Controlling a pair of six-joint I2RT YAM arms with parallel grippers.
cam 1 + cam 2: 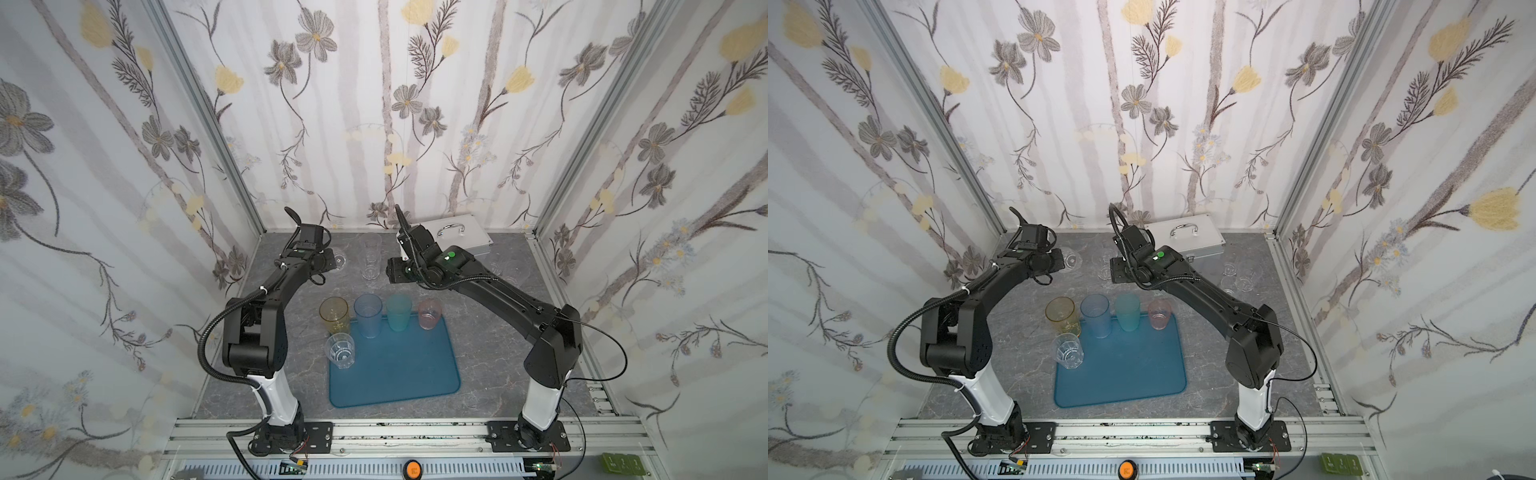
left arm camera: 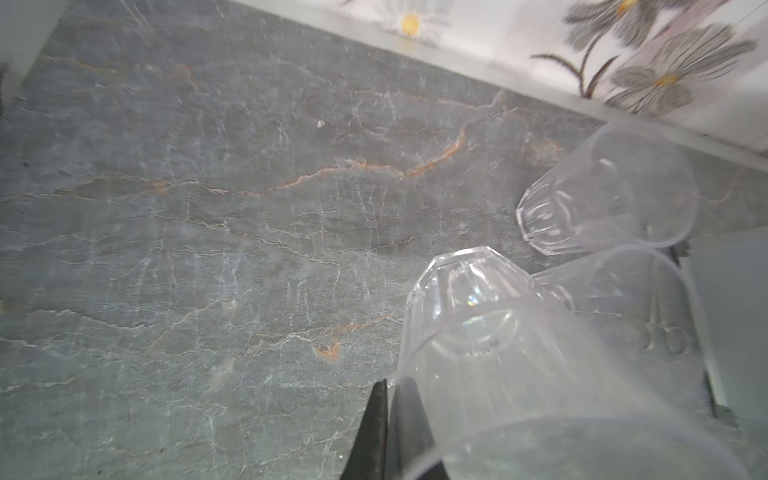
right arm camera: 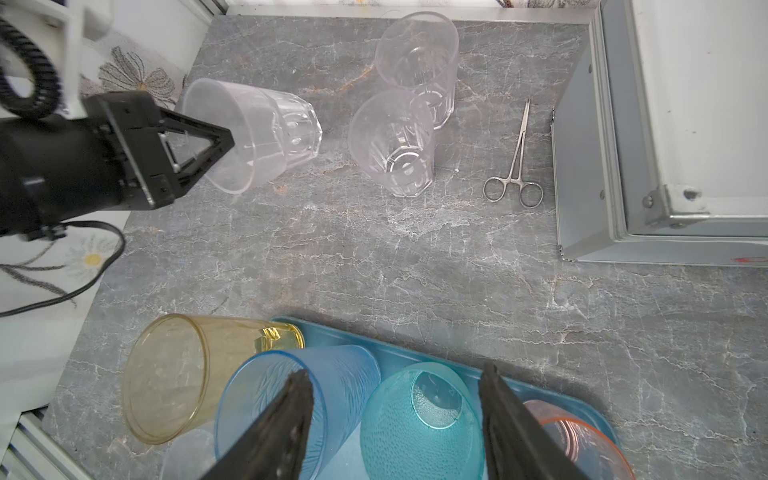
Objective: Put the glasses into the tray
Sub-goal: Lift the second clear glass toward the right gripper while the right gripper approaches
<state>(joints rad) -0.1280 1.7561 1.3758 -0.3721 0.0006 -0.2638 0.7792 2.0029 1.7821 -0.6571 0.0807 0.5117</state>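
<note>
My left gripper (image 2: 390, 380) is shut on the rim of a clear glass (image 2: 498, 353), one finger inside the mouth and one outside. In the right wrist view this glass (image 3: 270, 133) hangs tilted, its mouth toward the left gripper (image 3: 224, 141), at the back left (image 1: 340, 259). The teal-blue tray (image 1: 395, 374) holds a far row of yellow (image 1: 334, 313), blue (image 1: 368, 313), teal (image 1: 399, 311) and pink (image 1: 429, 312) glasses, plus a clear one (image 1: 340, 350). My right gripper (image 3: 395, 372) is open and empty above that row, seen in a top view (image 1: 390, 270).
Two clear glasses (image 3: 415, 62) (image 3: 392, 141) stand at the back middle. More clear ones (image 1: 507, 270) sit at the back right. A silver metal case (image 1: 461, 235) lies against the back wall, with steel forceps (image 3: 515, 166) on the table beside it.
</note>
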